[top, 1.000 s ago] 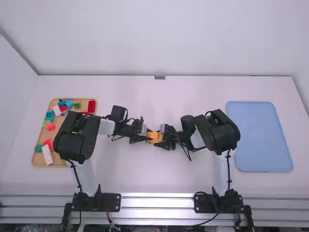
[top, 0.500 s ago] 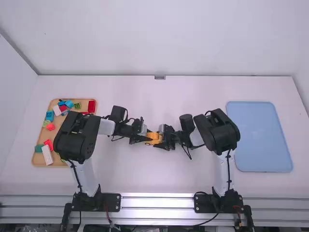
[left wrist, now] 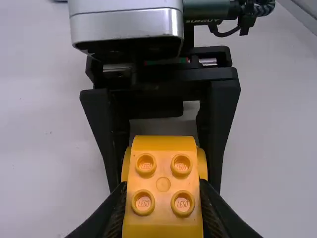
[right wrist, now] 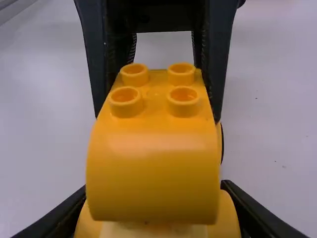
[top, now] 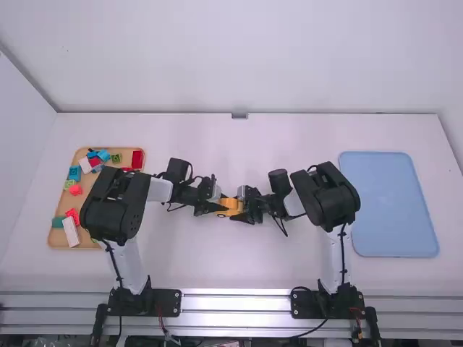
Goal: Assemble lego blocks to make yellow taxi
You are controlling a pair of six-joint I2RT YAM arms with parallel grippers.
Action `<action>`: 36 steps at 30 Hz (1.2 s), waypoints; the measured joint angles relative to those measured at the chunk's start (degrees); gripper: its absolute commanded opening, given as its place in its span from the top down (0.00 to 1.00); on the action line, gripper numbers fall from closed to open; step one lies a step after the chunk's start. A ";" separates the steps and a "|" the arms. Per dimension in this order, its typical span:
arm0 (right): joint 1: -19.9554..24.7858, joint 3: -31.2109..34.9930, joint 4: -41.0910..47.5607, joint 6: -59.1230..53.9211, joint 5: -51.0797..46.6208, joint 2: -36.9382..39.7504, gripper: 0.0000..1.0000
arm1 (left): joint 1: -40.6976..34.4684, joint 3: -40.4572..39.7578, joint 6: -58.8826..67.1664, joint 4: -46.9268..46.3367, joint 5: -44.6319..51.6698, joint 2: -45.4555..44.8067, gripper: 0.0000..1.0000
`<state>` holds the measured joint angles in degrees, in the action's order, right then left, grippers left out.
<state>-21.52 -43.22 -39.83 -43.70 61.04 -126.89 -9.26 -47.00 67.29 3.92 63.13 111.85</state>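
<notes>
Here, a yellow plastic block car with round studs (top: pixel 231 206) is clasped by the left gripper (top: pixel 220 208) and the right gripper (top: pixel 244 210) at the white table's (top: pixel 217 264) middle, assorted coloured blocks (top: pixel 137 159) being held in a tan tray (top: pixel 87 189) at its left, a light-blue tray (top: pixel 391 202) set at its right.

At the clock's centre in the high view, the toy body (right wrist: pixel 153 168) is a plain, warm orange-yellow, its two-by-two pattern of studs (right wrist: pixel 184 101) matching. Toward nine o'clock lies a tan tray (top: pixel 91 186); around its own dial sit a red block (top: pixel 137 159) near one, a blue block (top: pixel 74 173) near eleven, a teal block (top: pixel 58 222) near eight and a white block (top: pixel 71 231) near seven. Toward three, the flat panel (top: pixel 391 206) is plain pale blue.
</notes>
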 measured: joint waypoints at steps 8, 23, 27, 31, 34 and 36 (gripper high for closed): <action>0.81 0.02 0.48 -0.63 0.52 0.07 0.47 | -2.49 -0.63 -1.31 -0.92 -5.18 -1.27 0.78; 0.92 0.04 0.81 -0.94 0.17 0.28 0.46 | -4.28 -1.49 -2.16 -3.89 -10.40 -2.82 0.89; 1.11 0.07 0.81 -0.96 0.09 0.37 0.46 | -5.25 -1.49 -2.86 -3.85 -12.57 -3.48 0.93; 1.29 0.13 0.63 -0.70 -0.07 0.37 0.45 | -5.70 -1.75 -3.28 -4.02 -13.73 -3.76 0.82; 1.29 0.13 0.52 -0.52 -0.17 0.37 0.43 | -5.81 -2.32 -3.26 -4.85 -13.97 -3.69 0.76; 1.29 0.13 0.44 -0.44 -0.31 0.37 0.43 | -5.84 -3.06 -3.06 -6.14 -14.10 -3.52 0.75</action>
<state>-20.23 -43.09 -39.40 -44.14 60.73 -126.52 -15.09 -50.06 64.23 -2.22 49.04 108.33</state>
